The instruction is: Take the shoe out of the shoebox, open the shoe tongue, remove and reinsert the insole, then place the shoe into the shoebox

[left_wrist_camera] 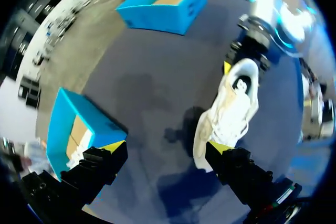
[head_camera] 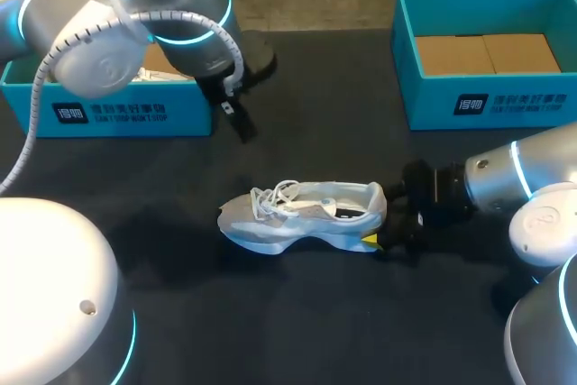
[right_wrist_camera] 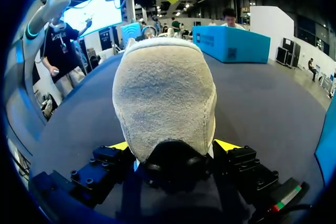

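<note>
The white shoe (head_camera: 302, 218) sits mid-tabletop (head_camera: 297, 313), its heel clamped in the right gripper's (right_wrist_camera: 173, 145) jaws. The left gripper (left_wrist_camera: 167, 148) hangs clear of the shoe, jaws wide apart. The left shoebox (head_camera: 117, 114) and right shoebox (head_camera: 491, 104) bear black print. The left arm hides part of the left one.

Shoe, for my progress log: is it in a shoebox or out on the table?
Out. The shoe lies on the table, clear of the left shoebox and the right shoebox, heel in the right pincer.
</note>
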`<state>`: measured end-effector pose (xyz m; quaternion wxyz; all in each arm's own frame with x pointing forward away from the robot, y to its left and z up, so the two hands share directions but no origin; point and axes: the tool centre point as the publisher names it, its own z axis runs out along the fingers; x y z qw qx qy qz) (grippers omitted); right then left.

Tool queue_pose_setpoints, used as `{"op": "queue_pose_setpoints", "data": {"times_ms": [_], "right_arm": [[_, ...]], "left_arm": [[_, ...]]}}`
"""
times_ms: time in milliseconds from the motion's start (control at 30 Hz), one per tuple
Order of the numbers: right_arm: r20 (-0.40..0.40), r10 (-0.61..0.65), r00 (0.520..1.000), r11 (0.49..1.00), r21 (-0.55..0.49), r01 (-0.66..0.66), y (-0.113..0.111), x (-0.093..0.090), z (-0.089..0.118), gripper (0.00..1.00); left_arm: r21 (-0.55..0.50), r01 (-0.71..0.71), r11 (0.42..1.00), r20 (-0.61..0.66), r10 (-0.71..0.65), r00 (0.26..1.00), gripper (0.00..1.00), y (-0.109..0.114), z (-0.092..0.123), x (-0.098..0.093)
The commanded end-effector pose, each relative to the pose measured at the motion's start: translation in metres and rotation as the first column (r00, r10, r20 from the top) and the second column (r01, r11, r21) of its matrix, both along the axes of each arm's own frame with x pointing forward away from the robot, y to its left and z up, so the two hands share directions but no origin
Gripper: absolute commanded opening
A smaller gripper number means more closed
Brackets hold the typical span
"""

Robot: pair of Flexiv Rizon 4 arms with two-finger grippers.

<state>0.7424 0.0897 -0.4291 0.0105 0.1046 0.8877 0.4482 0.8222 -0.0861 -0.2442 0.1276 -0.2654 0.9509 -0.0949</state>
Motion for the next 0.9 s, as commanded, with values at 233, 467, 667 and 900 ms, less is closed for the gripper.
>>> {"op": "queue_pose_setpoints", "data": {"times_ms": [233, 467, 667, 900], "right_arm": [[0.001, -0.002, 1.0, 1.0, -0.002, 0.002, 0.004, -0.001, -0.003, 0.0], [0.001, -0.002, 1.0, 1.0, -0.002, 0.002, 0.004, -0.001, -0.003, 0.0], [0.001, -0.002, 1.0, 1.0, -0.002, 0.002, 0.004, -0.001, -0.003, 0.0], [0.001, -0.002, 1.0, 1.0, -0.002, 0.002, 0.004, -0.001, -0.003, 0.0]], "left_arm": [[-0.072, -0.389, 0.919, -0.034, 0.387, 0.921, 1.0, -0.012, -0.007, 0.006], [-0.088, -0.549, 0.831, -0.096, 0.541, 0.835, 1.0, -0.022, -0.009, -0.004], [-0.085, -0.574, 0.814, -0.118, 0.564, 0.817, 1.0, -0.038, -0.013, -0.02], [-0.098, -0.632, 0.769, -0.149, 0.617, 0.773, 1.0, -0.054, -0.023, -0.032]]}}
